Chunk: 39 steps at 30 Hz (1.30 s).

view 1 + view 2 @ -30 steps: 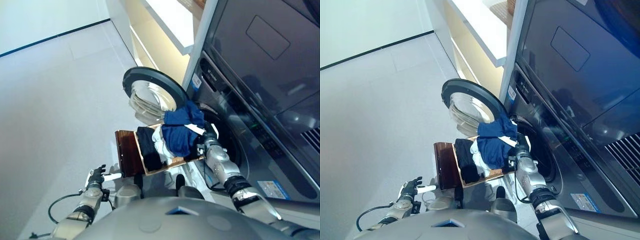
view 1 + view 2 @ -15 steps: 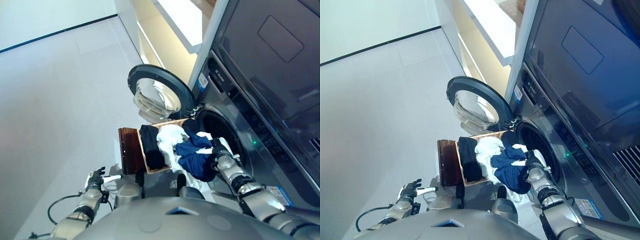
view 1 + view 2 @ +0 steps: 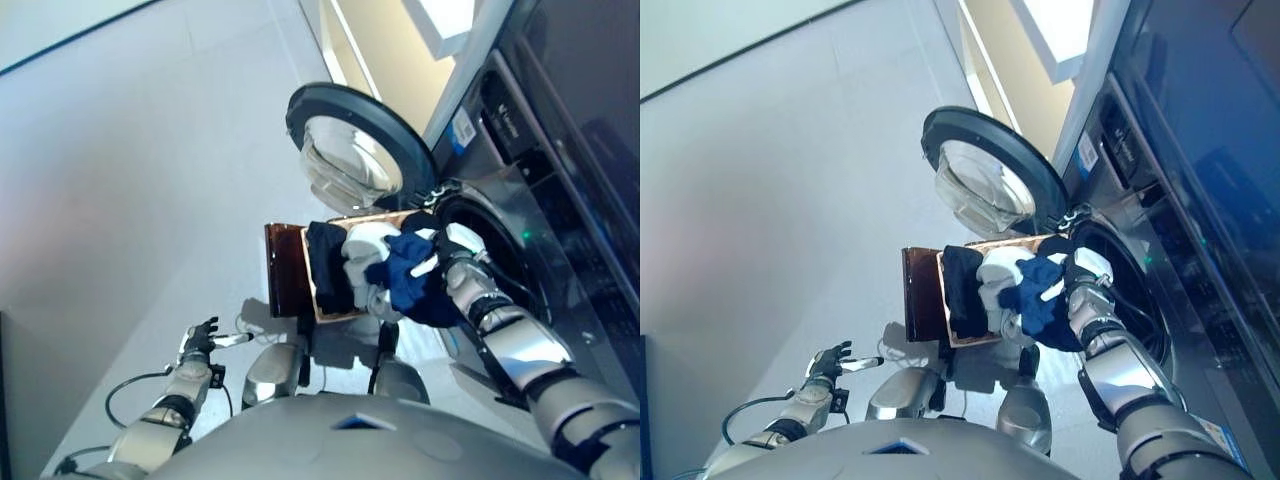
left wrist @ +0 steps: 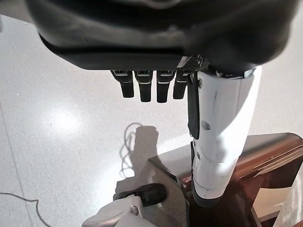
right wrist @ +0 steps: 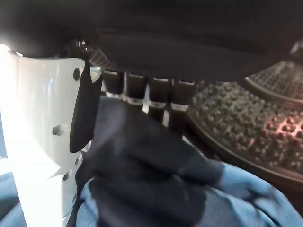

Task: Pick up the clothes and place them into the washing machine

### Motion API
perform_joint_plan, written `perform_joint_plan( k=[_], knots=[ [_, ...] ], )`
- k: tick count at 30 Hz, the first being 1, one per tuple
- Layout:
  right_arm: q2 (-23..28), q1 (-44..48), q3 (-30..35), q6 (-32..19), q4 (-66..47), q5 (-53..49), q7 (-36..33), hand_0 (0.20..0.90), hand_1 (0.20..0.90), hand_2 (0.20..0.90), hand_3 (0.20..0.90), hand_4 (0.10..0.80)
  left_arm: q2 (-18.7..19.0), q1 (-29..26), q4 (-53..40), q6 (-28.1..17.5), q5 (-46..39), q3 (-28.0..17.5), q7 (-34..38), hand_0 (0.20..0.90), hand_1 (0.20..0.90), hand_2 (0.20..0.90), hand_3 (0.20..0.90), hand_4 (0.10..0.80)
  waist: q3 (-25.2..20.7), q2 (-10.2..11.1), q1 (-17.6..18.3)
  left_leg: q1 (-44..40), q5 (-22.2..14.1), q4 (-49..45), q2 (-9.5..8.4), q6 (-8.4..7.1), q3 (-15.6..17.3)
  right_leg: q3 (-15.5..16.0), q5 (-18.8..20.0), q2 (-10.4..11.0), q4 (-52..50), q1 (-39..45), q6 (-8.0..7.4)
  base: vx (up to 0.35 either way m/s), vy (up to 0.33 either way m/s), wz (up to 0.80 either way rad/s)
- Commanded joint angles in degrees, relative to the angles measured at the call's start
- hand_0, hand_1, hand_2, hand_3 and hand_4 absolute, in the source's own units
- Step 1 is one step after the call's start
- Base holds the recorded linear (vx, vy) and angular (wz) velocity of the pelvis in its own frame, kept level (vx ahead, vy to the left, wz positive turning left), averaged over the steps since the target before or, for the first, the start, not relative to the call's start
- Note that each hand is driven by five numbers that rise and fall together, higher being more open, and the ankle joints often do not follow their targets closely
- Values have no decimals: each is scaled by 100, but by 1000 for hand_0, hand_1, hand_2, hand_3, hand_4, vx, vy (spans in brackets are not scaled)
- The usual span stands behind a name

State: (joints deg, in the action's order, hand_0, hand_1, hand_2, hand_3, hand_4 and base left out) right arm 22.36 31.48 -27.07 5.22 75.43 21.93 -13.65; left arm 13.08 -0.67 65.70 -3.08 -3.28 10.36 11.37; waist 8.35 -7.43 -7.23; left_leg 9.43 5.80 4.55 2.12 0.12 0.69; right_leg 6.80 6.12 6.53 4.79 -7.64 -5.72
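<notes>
The right hand [image 3: 1087, 282] pinches a blue garment [image 3: 1038, 296] at the washer [image 3: 1118, 262] mouth, three o'clock of the basket [image 3: 922, 300]; the left hand [image 3: 200, 338] hangs spread.

No lettering can be read; a small label on the washing machine [image 3: 520, 215] front is too blurred to make out.

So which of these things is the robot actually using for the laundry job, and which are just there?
Part of the job:
- blue garment gripped in the right hand
- white and black clothes in the wooden box
- washing machine, its door open

Just there:
- left hand, idle and empty
- shelf unit
</notes>
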Motion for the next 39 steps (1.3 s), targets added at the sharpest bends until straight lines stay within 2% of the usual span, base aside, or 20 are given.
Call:
perform_joint_plan(
  k=[1, 6, 16, 22, 25, 29, 30, 39],
  knots=[
    [234, 700, -201, 39, 69, 48, -239, 900, 900, 900, 900, 800, 260, -448, 130, -221, -100, 322, 195, 900, 900, 900, 900, 800, 47, 188, -117, -10, -10, 45, -44, -515, -22, -184, -43, 365, -57, 37, -305, 10, 1, 5],
    [134, 519, -212, 2, -153, 19, -246, 900, 900, 900, 900, 800, 232, -444, 268, -166, 3, 270, 171, 900, 900, 900, 900, 800, 6, 258, -34, -186, -92, 45, -2, -504, 9, -212, -113, 341, -36, 205, -297, 26, -9, -1],
    [-40, -134, -111, 33, -306, 167, -28, 900, 900, 900, 900, 800, 285, -442, 494, -40, 285, 166, 7, 900, 900, 900, 900, 800, -184, 573, 77, -586, -254, 45, 102, -500, 73, -213, -203, 304, 3, 583, -288, 36, -32, -4],
    [-75, -265, -73, 56, -221, 208, 17, 900, 900, 900, 900, 800, 354, -439, 596, -6, 368, 107, -21, 900, 900, 900, 900, 800, -168, 582, 71, -592, -255, 45, 117, -501, 80, -226, -202, 300, 16, 589, -287, -15, -12, -4],
    [-39, -297, -62, 71, -211, 237, 42, 900, 900, 900, 900, 800, 370, -442, 603, -10, 369, 76, -27, 900, 900, 900, 900, 800, -111, 535, 93, -526, -225, 45, 110, -510, 80, -224, -170, 312, 12, 511, -288, -71, -2, -3],
    [127, -108, -93, 123, -202, 226, 54, 900, 900, 900, 900, 800, 415, -521, 545, -23, 239, 72, 2, 900, 900, 900, 900, 800, 112, 380, 97, -274, -118, 45, 73, -528, 51, -233, -71, 338, -21, 222, -290, -150, 20, 1],
    [227, 73, -103, 151, -161, 170, 36, 900, 900, 900, 900, 800, 431, -577, 492, -46, 135, 104, 22, 900, 900, 900, 900, 800, 232, 277, 91, -89, -36, 45, 35, -540, 46, -253, 5, 354, -46, 15, -286, -124, 24, 4],
    [465, 753, -180, 290, 182, 65, -45, 900, 900, 900, 900, 800, 359, -701, 328, -108, -214, 260, 110, 900, 900, 900, 900, 800, 385, -60, 27, 418, 146, 45, -62, -568, 94, -363, 143, 402, -98, -549, -279, -65, 22, 1]
  ],
)
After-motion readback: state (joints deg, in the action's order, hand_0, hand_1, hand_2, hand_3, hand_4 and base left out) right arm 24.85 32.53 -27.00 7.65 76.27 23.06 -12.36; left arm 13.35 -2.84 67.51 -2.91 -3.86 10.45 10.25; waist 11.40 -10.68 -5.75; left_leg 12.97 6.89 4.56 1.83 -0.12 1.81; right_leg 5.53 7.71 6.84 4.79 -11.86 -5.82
